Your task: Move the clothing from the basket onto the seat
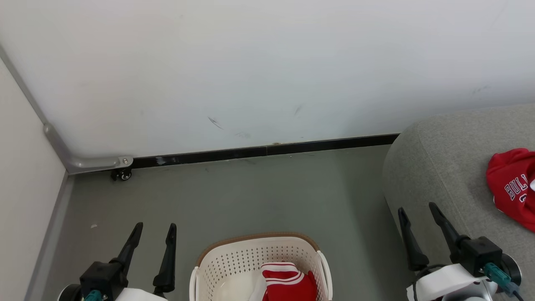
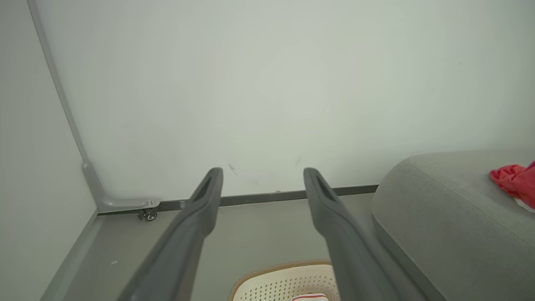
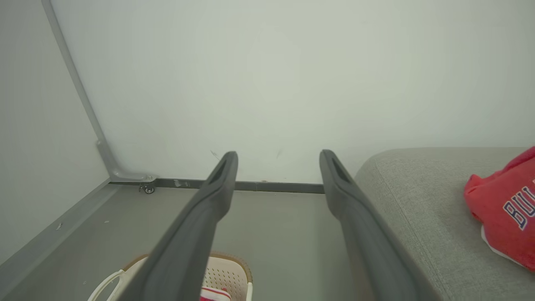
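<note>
Grey floor (image 1: 250,196) holds the near basket (image 1: 250,255) with one red garment (image 1: 288,284) inside, and the left gripper (image 1: 155,225) and right gripper (image 1: 416,207) stand wide and empty beside it. Farther right, a red top (image 1: 512,184) lies on the seat (image 1: 443,167), so reaching down into the basket looks like the next job.

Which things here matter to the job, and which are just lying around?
Job: basket; red striped garment inside it; grey seat; red lettered garment on the seat.
Just around: caster wheel; grey bracket; black baseboard.
</note>
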Robot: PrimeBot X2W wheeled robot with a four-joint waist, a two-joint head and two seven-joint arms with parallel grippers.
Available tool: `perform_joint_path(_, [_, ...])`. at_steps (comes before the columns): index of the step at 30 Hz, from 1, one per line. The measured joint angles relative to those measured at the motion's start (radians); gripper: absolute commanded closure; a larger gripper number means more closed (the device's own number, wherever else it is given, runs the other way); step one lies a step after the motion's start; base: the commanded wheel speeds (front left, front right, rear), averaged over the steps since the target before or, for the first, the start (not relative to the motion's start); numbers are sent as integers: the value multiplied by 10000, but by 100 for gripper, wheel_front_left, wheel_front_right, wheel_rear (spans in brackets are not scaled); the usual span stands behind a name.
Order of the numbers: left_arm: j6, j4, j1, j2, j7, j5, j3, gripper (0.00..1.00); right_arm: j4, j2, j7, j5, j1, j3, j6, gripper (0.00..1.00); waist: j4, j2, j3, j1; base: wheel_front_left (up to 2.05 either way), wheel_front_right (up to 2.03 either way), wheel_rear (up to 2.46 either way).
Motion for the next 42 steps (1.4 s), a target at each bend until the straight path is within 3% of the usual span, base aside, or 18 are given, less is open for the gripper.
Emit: perform_joint_path(42, [-207,10,559,-366,2,604,355,0,-2061,167,761,-40,1525,-48,0,0,-352,0,-254,0,0,0,0])
